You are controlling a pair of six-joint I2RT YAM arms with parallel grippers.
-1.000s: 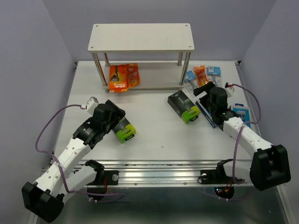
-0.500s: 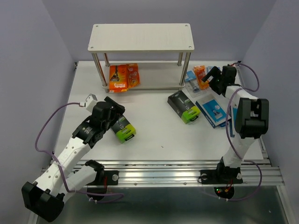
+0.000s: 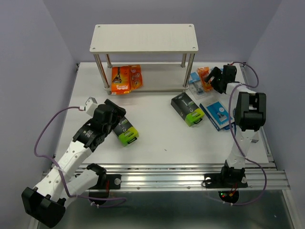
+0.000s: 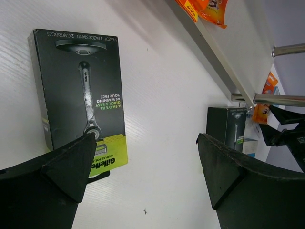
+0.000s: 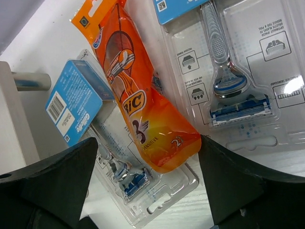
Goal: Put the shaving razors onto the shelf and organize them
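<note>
There were two black-and-lime boxes [image 3: 126, 132] [image 3: 188, 109], three orange flat packs [image 3: 121, 80] [image 3: 136, 76] [image 3: 204, 75], one blue box [image 3: 218, 114], at least two light-blue blister cards [image 5: 76, 102] [image 5: 238, 81], and one two-tier shelf [image 3: 143, 38].

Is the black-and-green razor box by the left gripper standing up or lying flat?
Lying flat: the black-and-green box rests on its back on the table, printed front facing up.

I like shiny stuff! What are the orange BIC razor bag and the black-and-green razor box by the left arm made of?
The orange BIC razor bag looks like thin glossy plastic film: it wrinkles and shows bright glints. The black-and-green razor box looks like matte printed cardboard: sharp folded edges, flat dull faces, possibly coated.
</note>
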